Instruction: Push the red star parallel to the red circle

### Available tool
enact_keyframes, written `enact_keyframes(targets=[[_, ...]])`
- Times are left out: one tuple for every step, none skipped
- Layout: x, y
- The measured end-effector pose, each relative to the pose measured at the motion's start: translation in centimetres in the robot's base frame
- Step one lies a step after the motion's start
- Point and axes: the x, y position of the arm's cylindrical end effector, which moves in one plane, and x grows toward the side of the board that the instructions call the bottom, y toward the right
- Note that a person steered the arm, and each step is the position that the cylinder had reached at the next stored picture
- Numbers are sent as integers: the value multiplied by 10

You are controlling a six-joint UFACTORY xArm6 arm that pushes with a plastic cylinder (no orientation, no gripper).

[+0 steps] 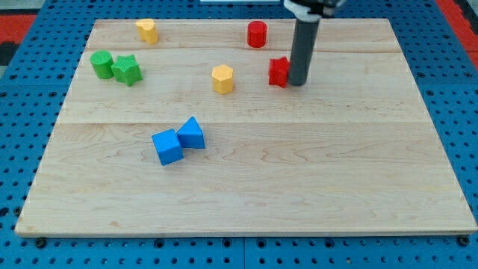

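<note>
Red star (278, 72): upper middle of the frame, slightly right of centre, on the wooden board (246, 179). Pressed against its right side, my tip (297, 83) (a bare dark rod, no jaws, holding nothing), touching or all but touching the star. Red circle (257, 34): a short cylinder near the view's top edge of the board, above and a little left of the star, clearly apart from it. Left of the star, a yellow hexagonal block (222, 78), near but not touching. In the upper left of the frame, another yellow block (147, 31), shape hard to make out. Further left, a green cylinder (101, 64) touching a green star (128, 69) on its right. Lower left of centre, a blue cube (167, 146) and a blue wedge-like block (192, 134), touching at a corner. Around the board, a blue perforated surface (30, 134).
</note>
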Motion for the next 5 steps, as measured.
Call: enact_keyframes(targets=[[33,8],[57,-21],[8,-52],[-26,17],[-77,31]])
